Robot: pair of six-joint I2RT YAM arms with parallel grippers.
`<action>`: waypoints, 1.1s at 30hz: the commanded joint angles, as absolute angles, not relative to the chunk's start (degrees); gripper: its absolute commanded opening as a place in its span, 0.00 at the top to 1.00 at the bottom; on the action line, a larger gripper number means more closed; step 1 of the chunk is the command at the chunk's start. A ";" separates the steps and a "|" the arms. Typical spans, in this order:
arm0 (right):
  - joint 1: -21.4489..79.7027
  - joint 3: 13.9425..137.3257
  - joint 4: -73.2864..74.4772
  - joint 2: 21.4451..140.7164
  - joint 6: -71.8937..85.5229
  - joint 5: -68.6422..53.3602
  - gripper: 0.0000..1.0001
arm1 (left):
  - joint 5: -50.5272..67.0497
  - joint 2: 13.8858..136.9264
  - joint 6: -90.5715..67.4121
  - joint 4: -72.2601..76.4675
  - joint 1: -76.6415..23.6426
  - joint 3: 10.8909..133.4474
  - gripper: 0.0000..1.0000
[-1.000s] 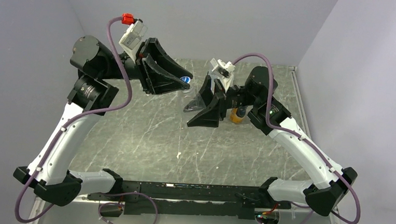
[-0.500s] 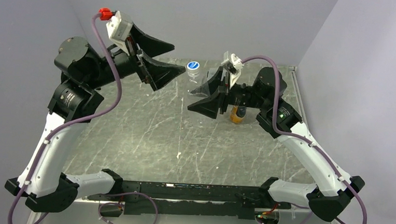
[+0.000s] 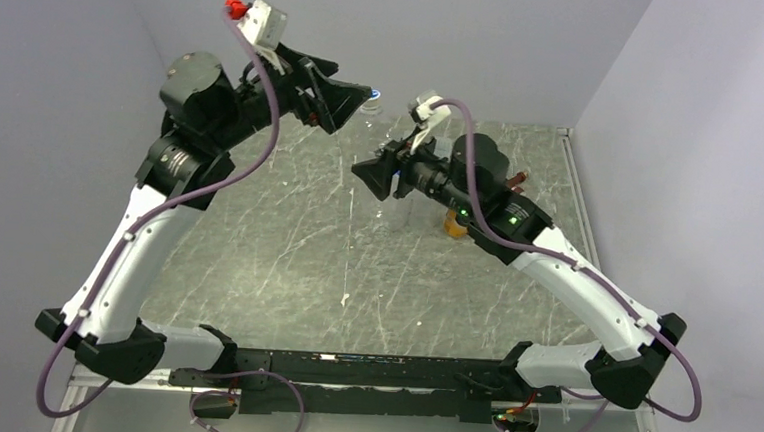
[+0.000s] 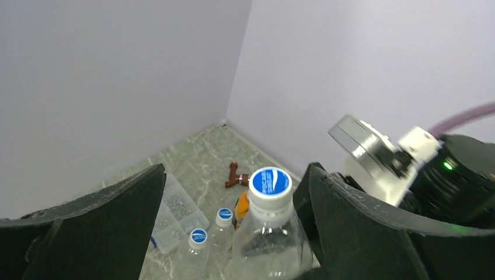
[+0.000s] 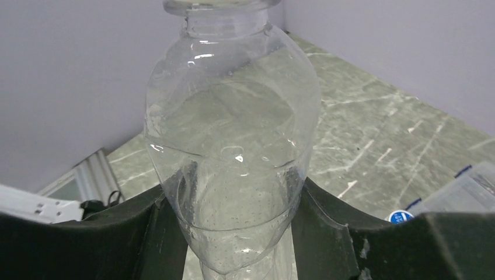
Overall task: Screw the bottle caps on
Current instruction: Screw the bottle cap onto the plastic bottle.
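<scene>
A clear bottle (image 5: 233, 163) is gripped low on its body by my right gripper (image 5: 233, 204), whose fingers press both sides. Its blue cap (image 4: 269, 182) sits on the neck. My left gripper (image 4: 236, 169) is open, its fingers (image 4: 117, 210) standing wide on either side of the cap without touching it. From above, the left gripper (image 3: 343, 98) hangs just left of the raised cap (image 3: 372, 95), and the right gripper (image 3: 375, 176) is below it. Two more capped clear bottles (image 4: 225, 219) and an orange bottle (image 4: 242, 204) stand on the table underneath.
A flat clear plastic box (image 4: 175, 210) lies near the back wall. A small brown piece (image 4: 234, 175) rests beyond the bottles. The orange bottle (image 3: 455, 223) stands under the right arm. Walls close the table at the back and sides.
The left gripper let go of the cap, opened wide, drew away left, then came back around the cap. The right gripper turned and moved the bottle down and back.
</scene>
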State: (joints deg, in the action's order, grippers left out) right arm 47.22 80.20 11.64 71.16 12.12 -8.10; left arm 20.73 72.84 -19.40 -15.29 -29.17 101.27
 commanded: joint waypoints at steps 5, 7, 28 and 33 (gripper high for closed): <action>50.90 83.85 11.21 74.51 9.30 7.66 0.65 | 16.31 73.89 -19.91 -13.92 -29.09 101.52 0.06; 51.35 84.07 11.16 75.03 9.02 9.02 0.65 | 15.29 74.19 -19.80 -15.16 -29.09 101.80 0.08; 53.61 86.48 11.78 78.57 7.71 13.26 0.67 | 15.15 77.54 -21.79 -17.28 -29.18 101.21 0.29; 53.61 86.70 11.77 78.97 7.55 13.36 0.67 | 15.57 78.25 -21.96 -18.27 -29.18 101.77 0.30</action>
